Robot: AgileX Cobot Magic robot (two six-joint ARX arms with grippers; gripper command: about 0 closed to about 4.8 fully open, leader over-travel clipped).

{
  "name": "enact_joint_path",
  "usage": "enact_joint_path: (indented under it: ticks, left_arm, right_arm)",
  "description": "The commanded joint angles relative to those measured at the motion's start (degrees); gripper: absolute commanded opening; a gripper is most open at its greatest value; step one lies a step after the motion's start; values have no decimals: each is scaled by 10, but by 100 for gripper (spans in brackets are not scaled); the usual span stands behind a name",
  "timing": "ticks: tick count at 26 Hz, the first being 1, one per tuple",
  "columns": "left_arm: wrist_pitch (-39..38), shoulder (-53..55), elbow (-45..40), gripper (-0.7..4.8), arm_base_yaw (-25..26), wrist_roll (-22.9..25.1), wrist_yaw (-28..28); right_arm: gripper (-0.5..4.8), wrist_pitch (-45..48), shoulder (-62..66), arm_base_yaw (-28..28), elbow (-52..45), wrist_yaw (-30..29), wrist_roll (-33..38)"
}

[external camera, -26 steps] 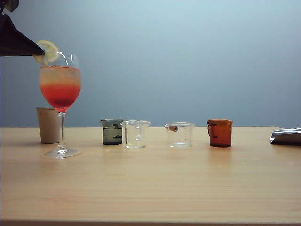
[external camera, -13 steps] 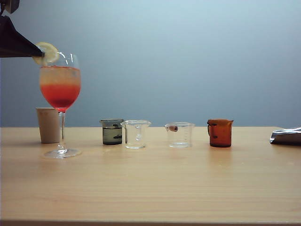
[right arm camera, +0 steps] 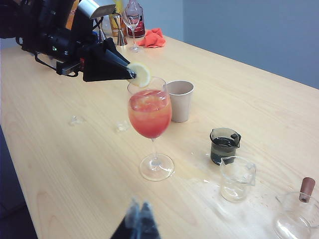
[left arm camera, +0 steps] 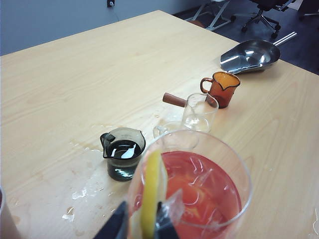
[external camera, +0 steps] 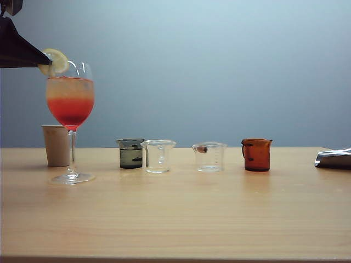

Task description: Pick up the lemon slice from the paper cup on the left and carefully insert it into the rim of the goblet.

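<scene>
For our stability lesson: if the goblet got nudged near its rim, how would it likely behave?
The goblet is probably top-heavy: a full bowl on a thin stem. It would likely tip rather than slide. Being thin glass, it looks fragile. The left gripper sits by the rim.

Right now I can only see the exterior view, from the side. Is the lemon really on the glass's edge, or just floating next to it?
Observer: In the left wrist view the lemon slice stands upright and seems to straddle the goblet rim, with the left claw either side of it.
Operator: Where's the other claw?
Observer: The right claw hangs shut above the table, apart from the goblet.
Operator: Is the table dry?
Observer: No, small puddles lie beside the dark jug.
</scene>
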Motion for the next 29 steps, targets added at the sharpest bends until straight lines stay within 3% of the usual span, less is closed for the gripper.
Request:
enact_joint_path:
  ticks: [1,3,13,15,18,25,29]
  left_arm:
    - [4,-1,3,134,-1,0,2]
    - [5,-1,3,154,-1,0,2]
    - [20,-1,3,140,0,-2,3]
    - [27,-1,3,83,0,-2,3]
    - [28,-1,3,51,0,-2,3]
    - [28,-1,3,68,0,-2,2]
    - [28,-1,3,47,0,-2,2]
  right_arm:
    - [-3,7,0,0,2,-2,-2]
    - [-3,7,0,0,2,-2,-2]
    - [-3,7,0,0,2,-2,-2]
    - [-3,7,0,0,2,-2,-2]
    - [-3,7,0,0,2,-2,-1]
    - [-3,7,0,0,2,-2,-1]
    - [-3,7,0,0,2,-2,-1]
